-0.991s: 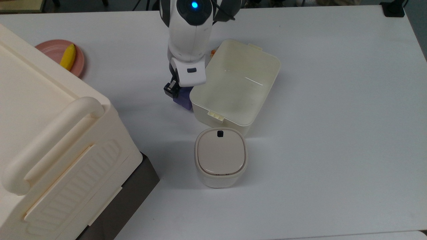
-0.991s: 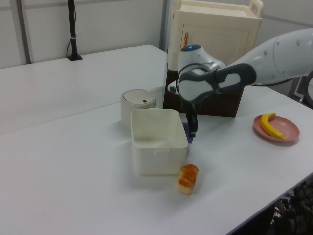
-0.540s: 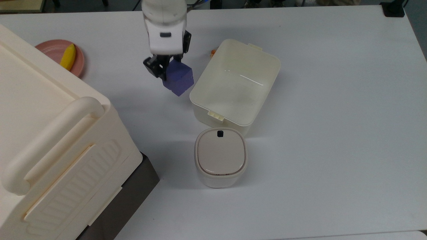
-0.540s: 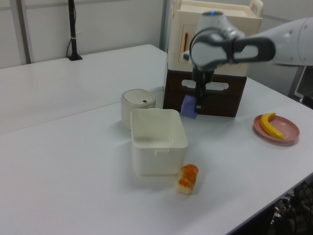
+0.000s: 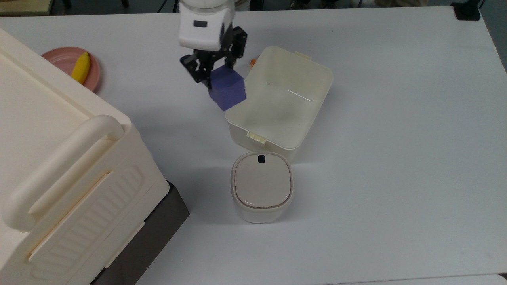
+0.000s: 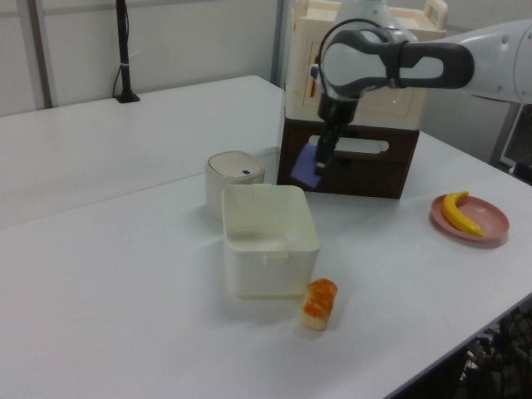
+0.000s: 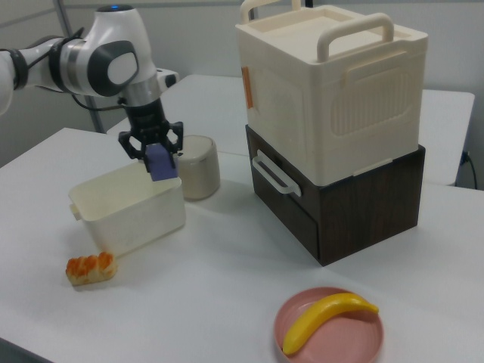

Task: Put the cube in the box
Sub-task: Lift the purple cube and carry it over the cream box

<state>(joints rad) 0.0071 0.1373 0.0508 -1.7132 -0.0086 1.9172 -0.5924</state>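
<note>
My gripper [image 5: 219, 75] is shut on the purple-blue cube [image 5: 228, 93] and holds it in the air. In the top view the cube hangs just off the box's left rim. The box [image 5: 311, 85], a cream-white open tub, stands empty mid-table. In the left view the cube [image 6: 305, 167] is above and behind the box [image 6: 270, 249], with the gripper [image 6: 319, 161] on it. The right view has the cube [image 7: 160, 162] in the gripper [image 7: 156, 153], over the far edge of the box [image 7: 130, 213].
A small lidded bin [image 5: 261, 185] stands close to the box. A large cream case [image 5: 51, 166] on a dark drawer unit fills the top view's left. A pink plate [image 5: 65, 59] holds a banana [image 5: 81, 67]. An orange food piece [image 6: 319, 302] lies by the box.
The gripper has lifted the cube off the table beside the box, then carried it toward the box's rim, turning a little at the wrist.
</note>
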